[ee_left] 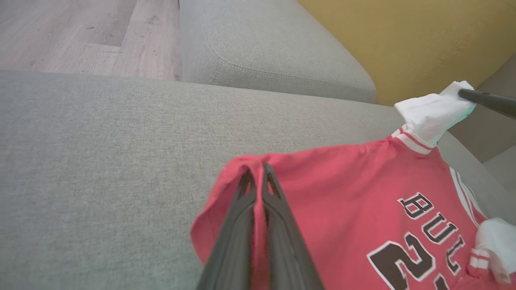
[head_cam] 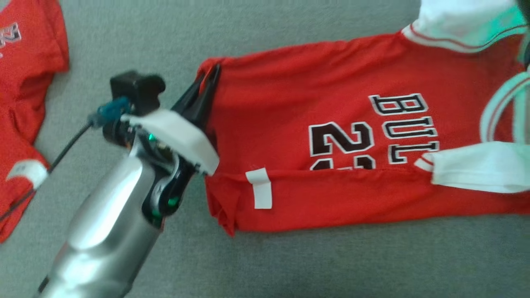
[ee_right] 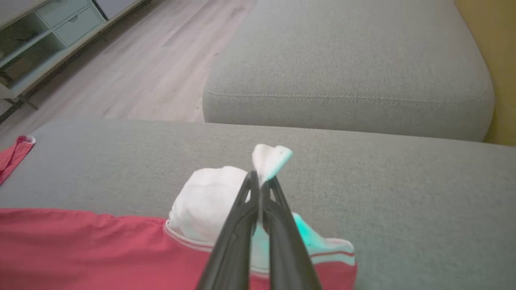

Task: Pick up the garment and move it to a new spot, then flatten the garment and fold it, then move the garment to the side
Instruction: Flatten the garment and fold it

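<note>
The garment [head_cam: 290, 103] is a red jersey with black lettering and white sleeves, lying partly folded on the grey sofa cushion [head_cam: 290, 260]. My left gripper [head_cam: 211, 74] is shut on the garment's far left hem corner; the left wrist view shows red cloth [ee_left: 342, 189] pinched between my left gripper's [ee_left: 258, 171] fingers. My right gripper [ee_right: 260, 177] is shut on the tip of the white sleeve [ee_right: 209, 201] at the garment's far right end, lifting it slightly. That sleeve [ee_left: 431, 112] and a dark right finger [ee_left: 483, 100] also show in the left wrist view.
A second red garment [head_cam: 25, 82] lies at the cushion's left end. Beyond the cushion's far edge sit another grey cushion [ee_right: 346, 68], a wooden floor [ee_left: 80, 36], a yellow cushion [ee_left: 403, 36] and a shelf unit [ee_right: 40, 36].
</note>
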Motion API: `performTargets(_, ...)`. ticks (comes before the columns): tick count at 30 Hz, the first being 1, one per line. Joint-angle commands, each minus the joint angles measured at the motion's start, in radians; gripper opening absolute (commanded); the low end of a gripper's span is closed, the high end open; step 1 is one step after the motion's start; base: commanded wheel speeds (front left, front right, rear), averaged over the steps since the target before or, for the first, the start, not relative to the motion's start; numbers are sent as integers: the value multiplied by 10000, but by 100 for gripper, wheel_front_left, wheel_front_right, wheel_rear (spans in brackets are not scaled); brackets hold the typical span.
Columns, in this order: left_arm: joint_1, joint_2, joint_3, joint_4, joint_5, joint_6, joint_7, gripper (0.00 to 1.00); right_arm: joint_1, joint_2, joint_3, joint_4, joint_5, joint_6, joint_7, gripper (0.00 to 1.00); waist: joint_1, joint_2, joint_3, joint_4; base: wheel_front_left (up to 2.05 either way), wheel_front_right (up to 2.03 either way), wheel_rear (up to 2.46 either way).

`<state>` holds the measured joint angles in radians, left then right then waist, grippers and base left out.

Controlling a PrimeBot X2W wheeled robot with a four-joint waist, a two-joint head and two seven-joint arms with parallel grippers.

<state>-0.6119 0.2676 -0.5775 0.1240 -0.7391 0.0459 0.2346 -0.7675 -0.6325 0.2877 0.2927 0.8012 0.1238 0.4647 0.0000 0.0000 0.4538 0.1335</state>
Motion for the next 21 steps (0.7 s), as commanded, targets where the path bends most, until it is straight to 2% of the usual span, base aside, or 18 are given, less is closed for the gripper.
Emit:
performTargets(1,334,502,492,-598,-76,159,-95,0,680,-380,-59,-679,241,69,-147,0,0,0,-572,-397,0,0,0)
performTargets(9,1856,887,577,-1076,-497,381,-98,0,2777,-572,-87,-1614,622,69,-286,0,0,0,-1371,-821,0,0,0)
performTargets(15,2642,1001,636,-1146,-645,534,-316,0,4025,-214,-91,-1862,578,69,-530,0,0,0,-1624,-1045,0,0,0)
performTargets(21,3137,1001,629,-1054,-788,560,-480,0,4535,152,-69,-1783,422,69,-672,0,0,0,-1722,-1138,0,0,0)
